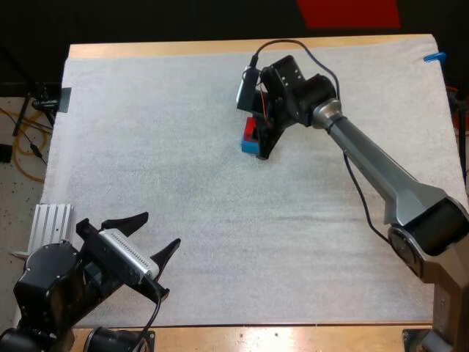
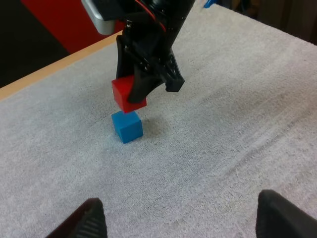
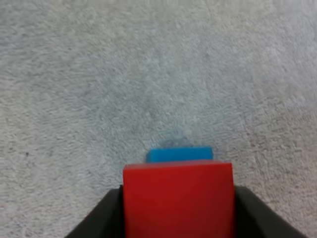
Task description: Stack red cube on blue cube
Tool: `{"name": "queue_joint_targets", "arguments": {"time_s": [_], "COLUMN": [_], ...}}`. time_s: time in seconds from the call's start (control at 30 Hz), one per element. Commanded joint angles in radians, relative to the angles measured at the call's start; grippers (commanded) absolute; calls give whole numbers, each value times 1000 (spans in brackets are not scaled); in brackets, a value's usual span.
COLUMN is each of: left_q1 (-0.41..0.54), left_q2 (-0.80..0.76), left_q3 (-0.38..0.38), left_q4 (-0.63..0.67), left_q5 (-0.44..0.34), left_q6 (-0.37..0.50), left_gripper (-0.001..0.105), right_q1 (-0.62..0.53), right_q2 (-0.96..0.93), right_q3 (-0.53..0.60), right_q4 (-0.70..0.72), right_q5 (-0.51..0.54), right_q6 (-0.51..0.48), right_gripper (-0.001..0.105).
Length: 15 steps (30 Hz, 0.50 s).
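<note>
The right arm (image 1: 381,176) reaches out over the white mat (image 1: 168,139) on the table (image 1: 146,50). Its right fingers (image 1: 265,147) point down and squeeze the red cube (image 1: 250,129) from both sides. In the right wrist view the red cube (image 3: 178,198) sits tight between the two black fingers (image 3: 101,218), one on each side of it.

The blue cube (image 1: 250,146) sits on the mat, in the far half and a little right of the middle. The red cube is right above it. In the right wrist view, a bit of the blue cube (image 3: 180,154) peeks out just past the red one.

In the left wrist view the red cube (image 2: 128,95) hangs over the blue cube (image 2: 127,127). It is turned a little, so its sides do not line up with the blue ones. The two cubes are very close. I cannot tell if they touch. The right fingers (image 2: 142,85) come down around the red cube from above.

The left arm (image 1: 51,282) is at the near left corner of the mat, well apart from the cubes. Its left fingers (image 1: 129,220) are spread wide and hold nothing. In the left wrist view the two tips (image 2: 91,220) stand far apart over bare mat, and the cubes are well ahead of them.
</note>
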Motion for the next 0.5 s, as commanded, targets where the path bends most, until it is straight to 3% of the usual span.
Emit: {"name": "queue_joint_targets", "arguments": {"time_s": [0.0, 0.17, 0.47], "left_q1": [-4, -4, -4], "left_q2": [-1, -1, -1], "left_q3": [-8, -8, -8], "left_q4": [-10, -10, -10], "left_q5": [-2, -2, -2], "left_q6": [0, 0, 0], "left_gripper": [63, 63, 63], "right_q1": [1, 1, 2], "right_q2": [-7, 17, 50], "right_q3": [-10, -10, -10], "right_q4": [-3, -66, -104], "right_q5": [-21, -14, 17], "right_q6": [-4, 55, 54], "right_gripper": [0, 0, 0]}}
